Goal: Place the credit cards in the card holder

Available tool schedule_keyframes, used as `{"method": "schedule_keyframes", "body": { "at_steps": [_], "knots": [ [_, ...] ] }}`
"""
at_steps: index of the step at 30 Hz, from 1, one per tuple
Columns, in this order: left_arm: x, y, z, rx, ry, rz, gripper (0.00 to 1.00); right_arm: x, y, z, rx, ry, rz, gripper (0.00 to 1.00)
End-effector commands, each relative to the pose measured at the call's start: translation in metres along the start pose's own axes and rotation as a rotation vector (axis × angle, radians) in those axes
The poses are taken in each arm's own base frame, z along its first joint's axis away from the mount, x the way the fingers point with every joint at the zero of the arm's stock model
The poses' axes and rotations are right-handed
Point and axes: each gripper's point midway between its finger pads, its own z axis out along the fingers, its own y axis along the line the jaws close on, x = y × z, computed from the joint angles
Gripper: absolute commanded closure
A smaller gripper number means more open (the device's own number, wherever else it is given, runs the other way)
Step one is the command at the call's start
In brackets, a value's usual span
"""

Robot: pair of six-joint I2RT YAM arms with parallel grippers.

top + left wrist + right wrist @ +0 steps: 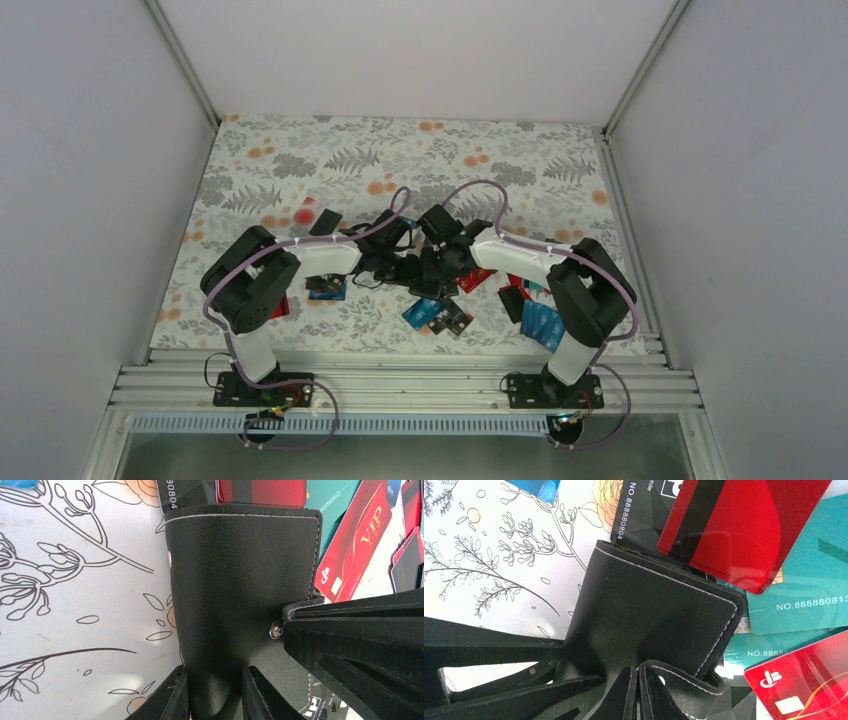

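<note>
L jaws part-open, clamping card holder [240,580]; R jaws shut on its flap [689,690]. Risk: flap slips from R pinch, holder recloses, credit cards [744,525] beyond jaws left outside.

Floral-print tabletop [400,150]: credit cards [437,316] (blue, red, teal, black) scattered across near half, on both sides and in the middle; slim black rectangle [325,222] left of centre.
</note>
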Motion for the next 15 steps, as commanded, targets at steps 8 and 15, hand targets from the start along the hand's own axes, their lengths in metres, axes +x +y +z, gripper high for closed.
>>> {"method": "schedule_keyframes", "body": {
  "at_steps": [8, 15],
  "knots": [
    [0.0201, 0.0065, 0.0121, -0.010, 0.068, -0.012, 0.75, -0.0086, 0.0142, 0.0027, -0.040, -0.038, 0.007, 0.96],
    [0.0210, 0.0075, 0.0128, -0.012, 0.072, -0.013, 0.75, -0.0047, 0.0163, 0.0077, -0.054, -0.021, 0.007, 0.96]
  ]
}}
